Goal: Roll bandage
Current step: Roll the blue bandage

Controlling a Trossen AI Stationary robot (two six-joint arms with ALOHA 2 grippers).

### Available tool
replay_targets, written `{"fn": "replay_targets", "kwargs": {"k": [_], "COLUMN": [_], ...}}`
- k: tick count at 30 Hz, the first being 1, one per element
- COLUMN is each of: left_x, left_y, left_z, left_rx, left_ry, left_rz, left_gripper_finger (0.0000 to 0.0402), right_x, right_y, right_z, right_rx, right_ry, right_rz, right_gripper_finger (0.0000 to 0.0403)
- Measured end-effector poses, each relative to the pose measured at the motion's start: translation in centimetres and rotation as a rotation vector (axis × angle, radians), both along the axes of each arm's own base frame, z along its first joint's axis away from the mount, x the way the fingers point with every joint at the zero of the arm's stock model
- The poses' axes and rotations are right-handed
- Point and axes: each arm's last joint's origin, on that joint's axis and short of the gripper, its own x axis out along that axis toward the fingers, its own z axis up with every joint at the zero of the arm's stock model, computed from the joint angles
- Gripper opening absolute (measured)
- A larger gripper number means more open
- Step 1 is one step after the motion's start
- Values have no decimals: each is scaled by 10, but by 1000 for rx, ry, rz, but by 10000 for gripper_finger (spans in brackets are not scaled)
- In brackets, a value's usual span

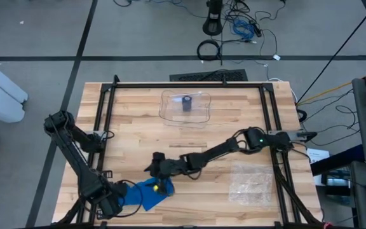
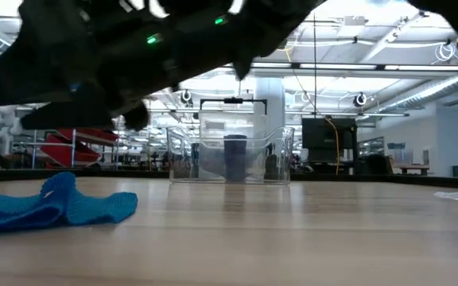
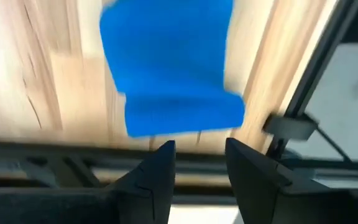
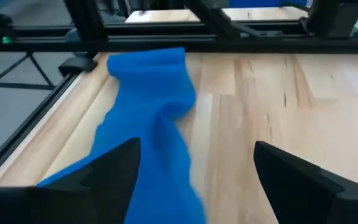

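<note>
A blue bandage lies unrolled and rumpled on the wooden table near its front edge, left of centre. It also shows in the low view. My right gripper hovers open just above the bandage's far part, fingers wide apart. My left gripper is open at the table's front left. The bandage's end lies just ahead of the left gripper's fingertips, without touching them.
A clear plastic container with a dark roll inside stands at the table's far middle, also in the low view. A clear plastic bag lies at the front right. A black frame rail runs around the table.
</note>
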Motion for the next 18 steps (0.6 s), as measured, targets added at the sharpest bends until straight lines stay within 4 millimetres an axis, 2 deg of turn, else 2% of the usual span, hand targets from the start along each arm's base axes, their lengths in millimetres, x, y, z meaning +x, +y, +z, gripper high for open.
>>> {"fn": "replay_targets", "kwargs": {"k": [5,10,15,18], "left_x": [5,9,11,11], "left_y": [-4,-6,-6,-6], "left_z": [12,23,28,28], "left_rx": [19,37,59,60], "left_ry": [-129,-220,-261,-261], "left_rz": [-43,-77,-69,-68], "left_gripper_finger": [147,147,147,147], "right_x": [20,37,42,42], "right_y": [-12,-13,-11,-12], "right_z": [-11,-18,-26,-25], "right_rx": [16,52,56,50], "right_ry": [34,41,57,66], "right_rz": [14,93,108,111], "right_gripper_finger": [297,297,293,275]}}
